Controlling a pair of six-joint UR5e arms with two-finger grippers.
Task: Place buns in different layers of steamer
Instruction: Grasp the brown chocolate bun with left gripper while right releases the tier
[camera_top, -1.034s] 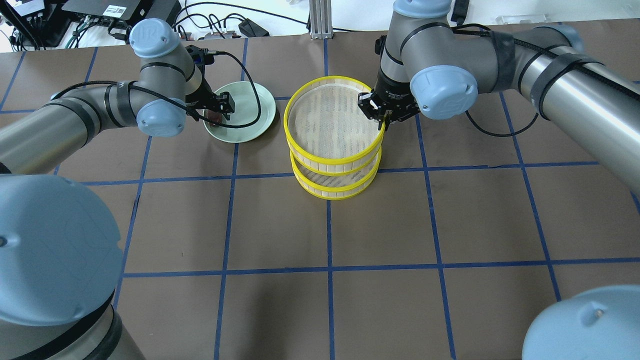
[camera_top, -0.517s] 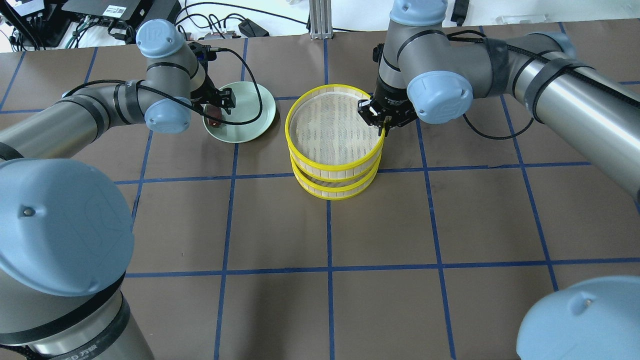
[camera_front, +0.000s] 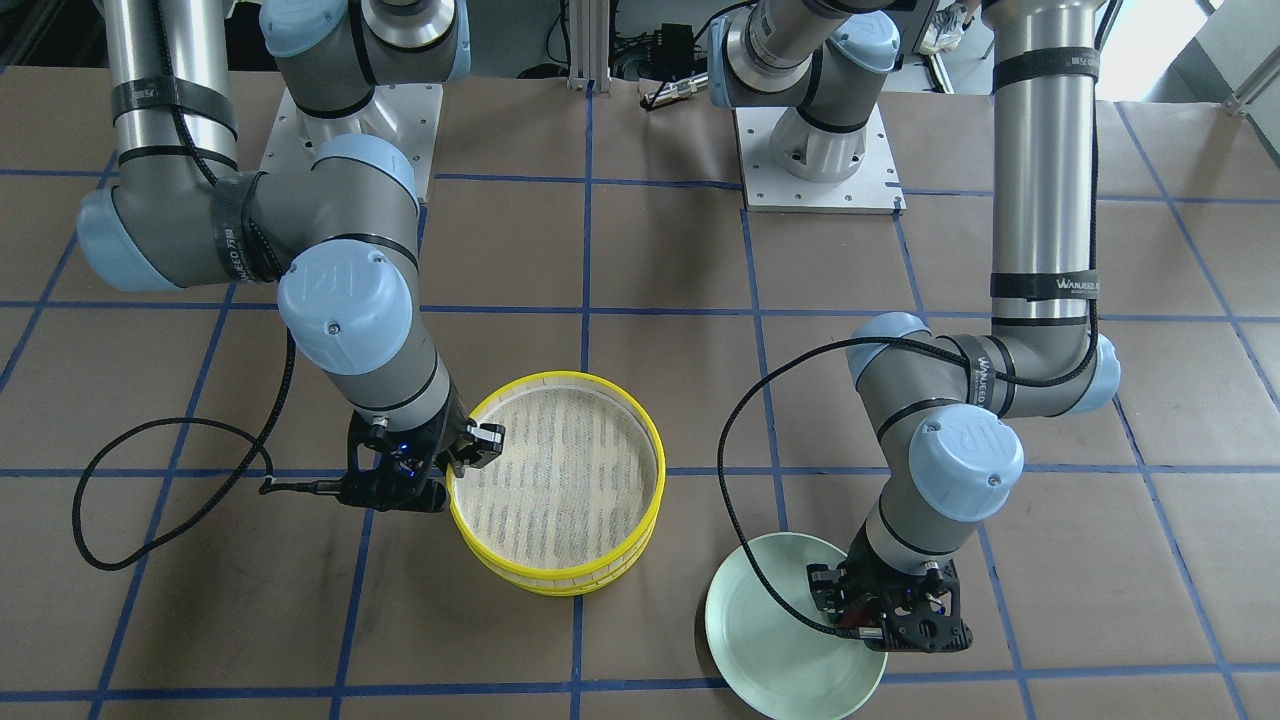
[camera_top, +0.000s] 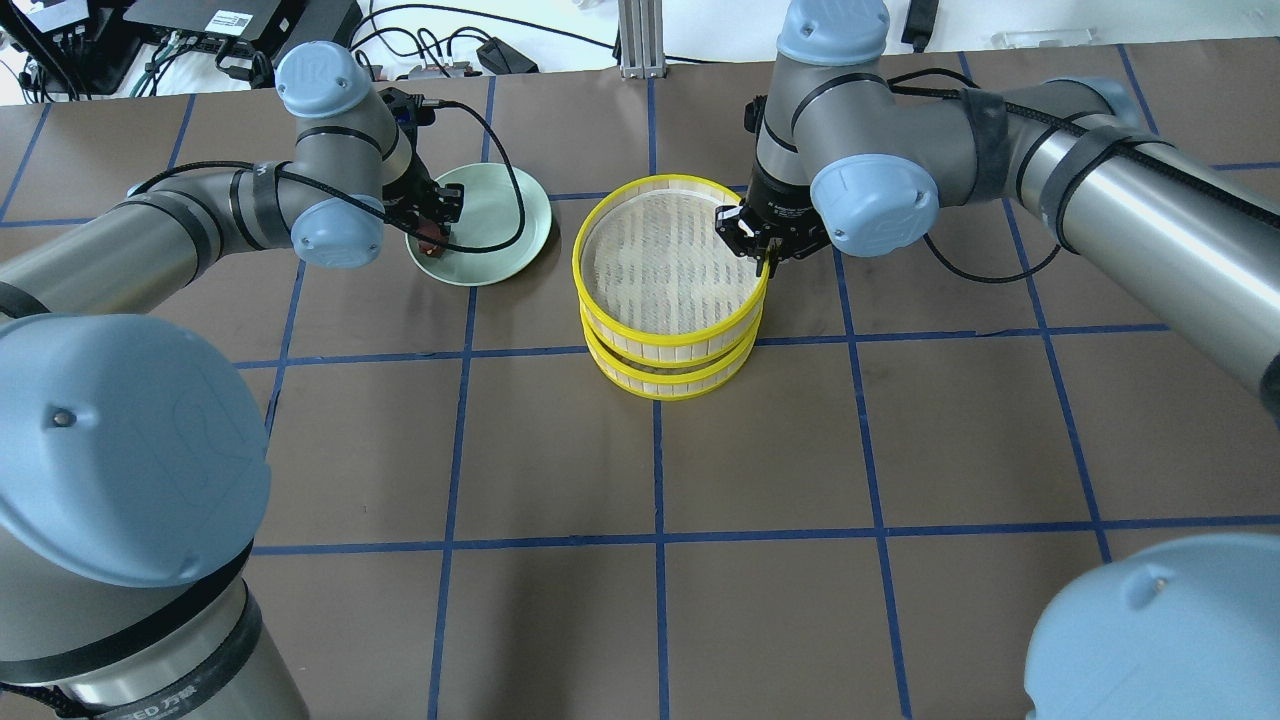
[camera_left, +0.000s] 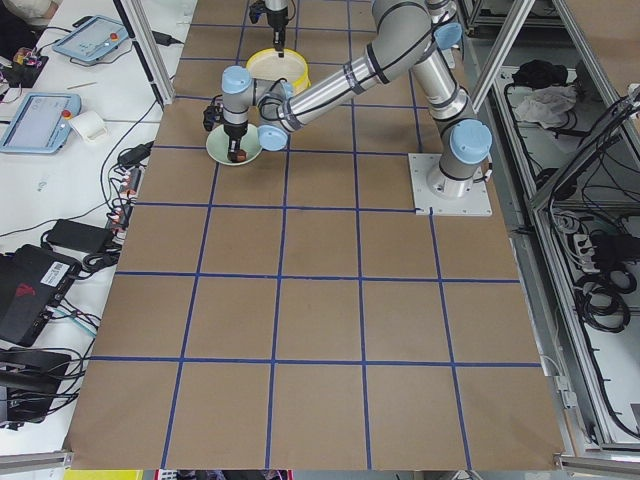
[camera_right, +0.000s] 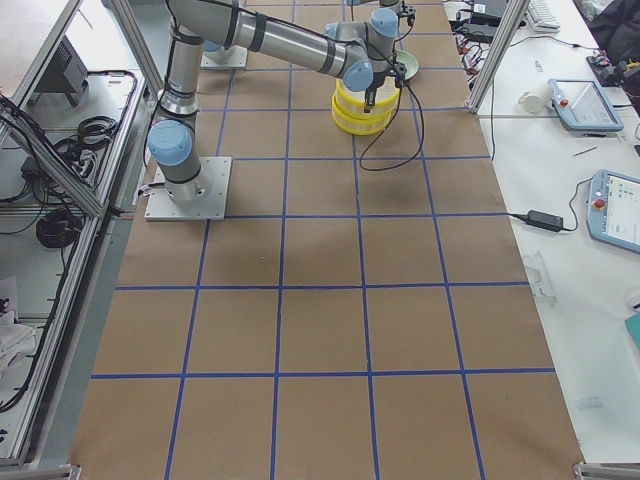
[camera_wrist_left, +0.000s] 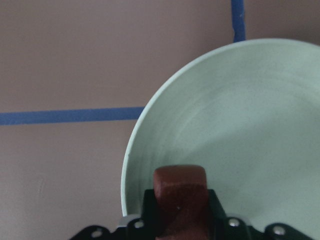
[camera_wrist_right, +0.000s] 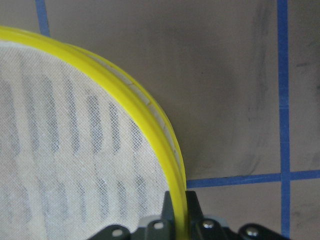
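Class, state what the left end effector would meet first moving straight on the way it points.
Probably the pale green round plate, beneath the dark reddish-brown bun the left end effector grips; gap unclear.

Seen from my remote desk, the stacked steamer trays are the main obstacle at mid-table. My right gripper is clamped on the upper tray at the right side of its rim, and that arm spans the table's far right. The upper tray's mouth is open from above. A strip of bare table separates the trays from the green plate. There my left gripper pinches the reddish-brown bun at the plate's left edge. Its black cable loops over the plate. The table's near half gives me open passage.
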